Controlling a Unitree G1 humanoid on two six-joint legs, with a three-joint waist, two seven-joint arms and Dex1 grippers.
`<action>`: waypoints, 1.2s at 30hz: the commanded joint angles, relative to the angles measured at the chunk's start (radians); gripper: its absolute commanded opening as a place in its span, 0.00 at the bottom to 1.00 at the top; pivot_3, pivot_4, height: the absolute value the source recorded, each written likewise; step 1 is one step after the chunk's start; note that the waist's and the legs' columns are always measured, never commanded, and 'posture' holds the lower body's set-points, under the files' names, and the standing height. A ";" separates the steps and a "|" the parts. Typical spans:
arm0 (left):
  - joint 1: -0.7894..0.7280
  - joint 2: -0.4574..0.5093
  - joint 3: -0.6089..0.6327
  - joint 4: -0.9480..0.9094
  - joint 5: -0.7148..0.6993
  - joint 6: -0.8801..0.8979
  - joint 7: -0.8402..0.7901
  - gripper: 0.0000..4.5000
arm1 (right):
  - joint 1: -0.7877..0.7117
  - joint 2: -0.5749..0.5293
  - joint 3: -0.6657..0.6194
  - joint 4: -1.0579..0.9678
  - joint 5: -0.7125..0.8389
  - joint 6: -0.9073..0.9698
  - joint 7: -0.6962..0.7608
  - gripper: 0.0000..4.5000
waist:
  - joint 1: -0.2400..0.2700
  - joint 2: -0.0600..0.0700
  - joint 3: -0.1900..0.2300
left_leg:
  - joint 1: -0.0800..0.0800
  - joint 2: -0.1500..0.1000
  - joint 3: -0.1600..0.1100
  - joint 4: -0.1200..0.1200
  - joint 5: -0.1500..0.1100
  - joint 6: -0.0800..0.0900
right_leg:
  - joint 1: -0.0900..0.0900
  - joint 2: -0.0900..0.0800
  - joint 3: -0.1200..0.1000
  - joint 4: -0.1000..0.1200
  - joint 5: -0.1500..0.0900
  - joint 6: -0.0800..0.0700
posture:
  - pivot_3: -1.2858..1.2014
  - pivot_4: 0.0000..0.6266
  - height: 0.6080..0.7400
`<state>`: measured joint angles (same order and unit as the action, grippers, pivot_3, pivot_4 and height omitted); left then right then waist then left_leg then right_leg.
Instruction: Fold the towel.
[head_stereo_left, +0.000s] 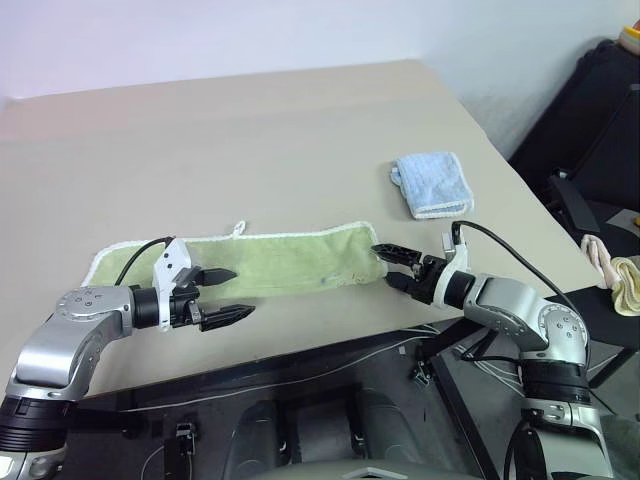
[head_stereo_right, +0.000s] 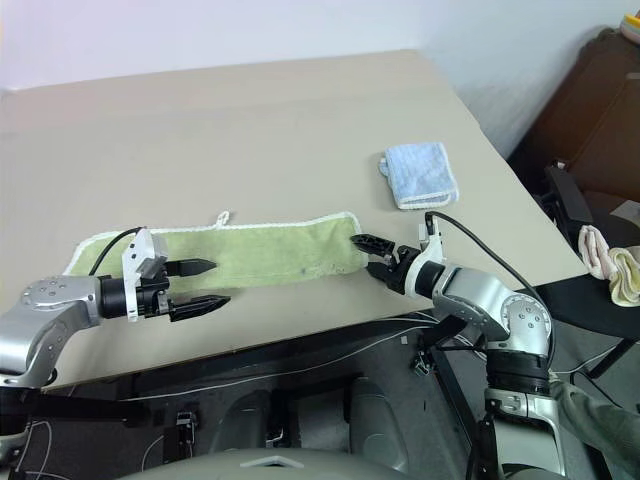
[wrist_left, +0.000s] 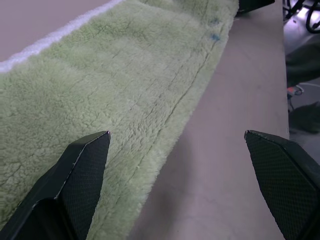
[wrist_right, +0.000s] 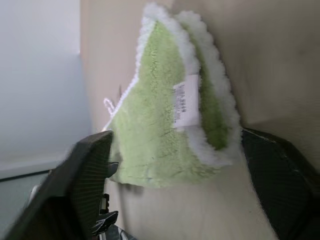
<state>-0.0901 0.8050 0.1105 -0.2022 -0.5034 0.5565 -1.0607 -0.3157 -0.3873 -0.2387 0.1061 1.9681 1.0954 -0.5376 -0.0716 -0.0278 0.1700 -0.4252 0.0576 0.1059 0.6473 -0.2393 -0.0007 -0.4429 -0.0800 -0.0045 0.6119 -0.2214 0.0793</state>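
On the towel (wrist_right: 160, 125), a small white label's (wrist_right: 183, 105) print is unreadable.

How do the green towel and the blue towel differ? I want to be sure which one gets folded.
The green towel lies stretched in a long strip near the table's front edge; the blue towel sits farther back as a compact folded bundle. The green towel is clearly larger and has a white loop; the blue towel shows none. The green towel lies between both end effectors; the blue towel lies apart from them. Both rest on the table.
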 joint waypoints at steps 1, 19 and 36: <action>0.002 0.006 0.010 -0.004 0.008 -0.026 0.000 1.00 | 0.017 0.013 0.035 -0.013 0.004 -0.003 -0.014 0.63 | 0.001 0.000 0.000 | 0.000 0.000 0.000 0.000 0.000 0.000 | 0.000 0.000 0.000 0.000 0.000 0.000 | 0.52 0.24 1.00; -0.070 0.004 -0.043 0.001 0.040 -0.009 0.012 1.00 | 0.089 -0.201 -0.101 -0.066 0.004 0.066 0.062 0.01 | 0.038 0.003 0.001 | -0.009 -0.003 0.000 -0.003 -0.002 0.003 | -0.001 -0.003 -0.002 -0.013 0.000 0.000 | 0.52 0.24 1.00; -0.098 0.025 -0.045 0.037 0.057 -0.027 -0.022 1.00 | -0.092 -0.471 0.067 -0.312 -0.156 0.128 0.374 0.01 | 0.058 0.003 0.001 | -0.011 -0.006 0.000 0.002 -0.004 0.007 | -0.001 -0.001 -0.003 -0.014 0.001 0.002 | 0.52 0.24 1.00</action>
<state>-0.1742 0.8174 0.0518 -0.1576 -0.4468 0.5504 -1.0743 -0.3830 -0.8375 -0.1811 -0.1576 1.8334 1.2091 -0.2113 -0.0141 -0.0247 0.1709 -0.4361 0.0520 0.1056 0.6487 -0.2431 0.0066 -0.4435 -0.0809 -0.0076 0.5977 -0.2204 0.0816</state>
